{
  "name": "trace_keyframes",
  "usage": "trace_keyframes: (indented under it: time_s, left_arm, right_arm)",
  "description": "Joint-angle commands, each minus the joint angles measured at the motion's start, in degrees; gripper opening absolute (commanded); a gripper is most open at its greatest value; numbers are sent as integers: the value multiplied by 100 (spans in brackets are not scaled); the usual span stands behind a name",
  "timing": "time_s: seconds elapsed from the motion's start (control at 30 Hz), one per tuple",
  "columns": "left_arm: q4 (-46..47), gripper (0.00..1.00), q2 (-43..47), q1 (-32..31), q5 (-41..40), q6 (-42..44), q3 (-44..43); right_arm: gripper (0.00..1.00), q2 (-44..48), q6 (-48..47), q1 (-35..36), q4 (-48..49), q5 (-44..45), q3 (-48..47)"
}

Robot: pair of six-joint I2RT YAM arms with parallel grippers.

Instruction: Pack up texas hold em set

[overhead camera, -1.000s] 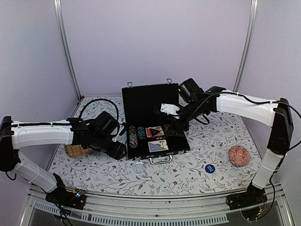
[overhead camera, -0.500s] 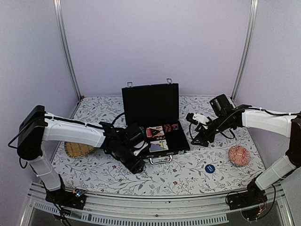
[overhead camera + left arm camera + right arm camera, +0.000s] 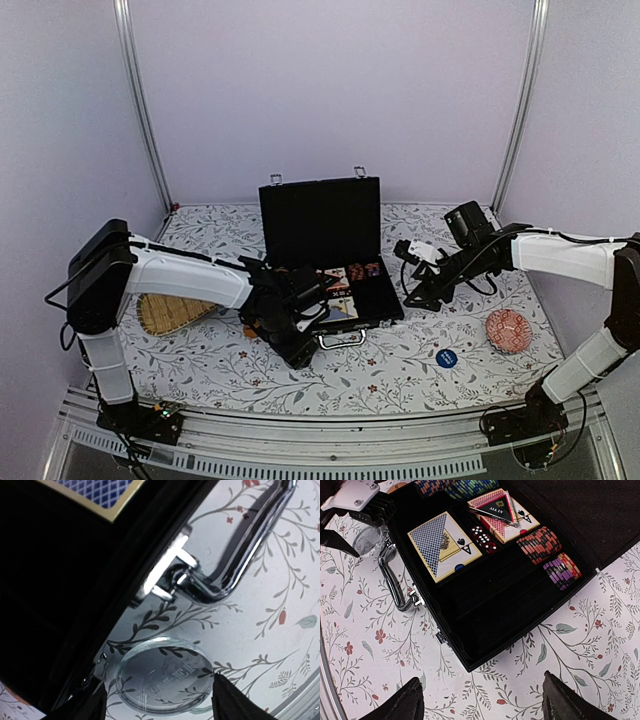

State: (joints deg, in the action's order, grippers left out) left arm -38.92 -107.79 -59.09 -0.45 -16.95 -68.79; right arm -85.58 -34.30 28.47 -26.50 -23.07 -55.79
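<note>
The black case point(image 3: 322, 222) lies open mid-table, lid upright, silver handle point(image 3: 243, 553) at its front. It holds a blue card deck point(image 3: 445, 542), a red deck point(image 3: 500, 517) with an "ALL IN" triangle on it, red dice point(image 3: 484, 537) and chip stacks point(image 3: 538, 544). A clear dealer disc point(image 3: 167, 676) lies on the table by the handle. My left gripper point(image 3: 160, 702) is open, with one finger on each side of this disc. My right gripper point(image 3: 481, 705) is open and empty above the table at the case's right front corner. A blue disc point(image 3: 447, 357) lies front right.
A woven straw tray point(image 3: 168, 312) lies at the left, partly under my left arm. A red patterned bowl point(image 3: 508, 330) sits at the right. The case's upright lid stands between the two arms. The cloth is floral.
My right gripper has pulled out of the case to its right side. My left gripper has swung from the case's left side to its front, down by the handle and the clear disc.
</note>
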Motion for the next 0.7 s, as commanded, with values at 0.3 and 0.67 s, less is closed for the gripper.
trace_keyframes:
  time_s: [0.3,0.67]
  left_arm:
    - [-441,70,-432,-119,-50,194,-407]
    - [-532,61,-841,-278,-42,221,-504]
  right_arm:
    - [82,-115,-85,-7,50,-110,58]
    - [82,-197,-112,-8,-4,-145,33]
